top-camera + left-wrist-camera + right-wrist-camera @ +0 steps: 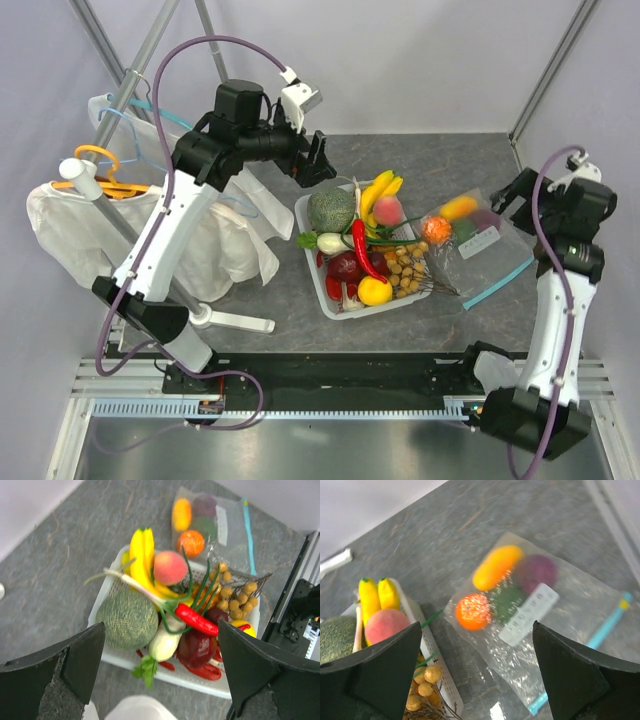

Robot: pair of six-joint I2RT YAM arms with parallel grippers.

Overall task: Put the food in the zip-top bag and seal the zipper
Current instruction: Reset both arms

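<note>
Teal zipper (498, 282) runs near-left to far-right on the zip-top bag's (497, 252) near edge, just near of the right gripper (476, 645) — jaws spread, empty; food (437, 229) sits inside the bag; left gripper (161, 625), also spread, hangs over the tray (109, 587) — farther off.

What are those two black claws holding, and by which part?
Nothing. The black left gripper and black right gripper are both open and empty.

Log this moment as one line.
left gripper open, by tray | right gripper open, by bag | food: four pieces in bag | zipper: seal unclear
</note>
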